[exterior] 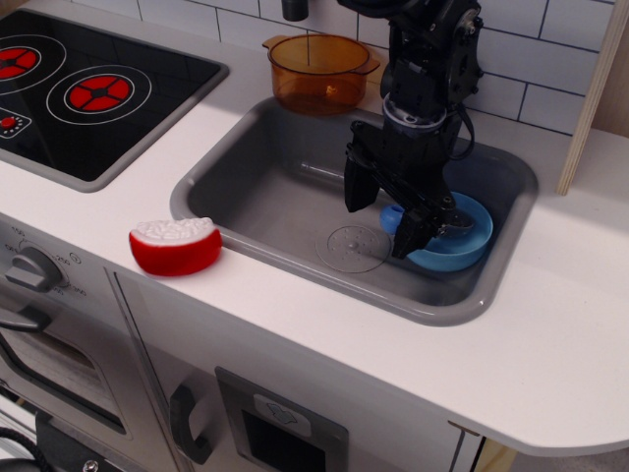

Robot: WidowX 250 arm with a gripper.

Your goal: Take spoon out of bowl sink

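Gripper (384, 217) down in the sink (256, 187), fingers spread, straddling the spoon handle — nothing grasped yet.
Spoon (394, 212) sits in the light-blue bowl (462, 246): its blue handle pokes over the bowl's rim between the two black fingers, the grey scoop mostly hidden behind the finger nearer the bowl. Can't tell if either finger touches the handle. Bowl sits on the sink floor just beyond that finger, drain mark (352, 246) below the gripper. My read: approach done; closing, lifting and clearing the bowl are all left.
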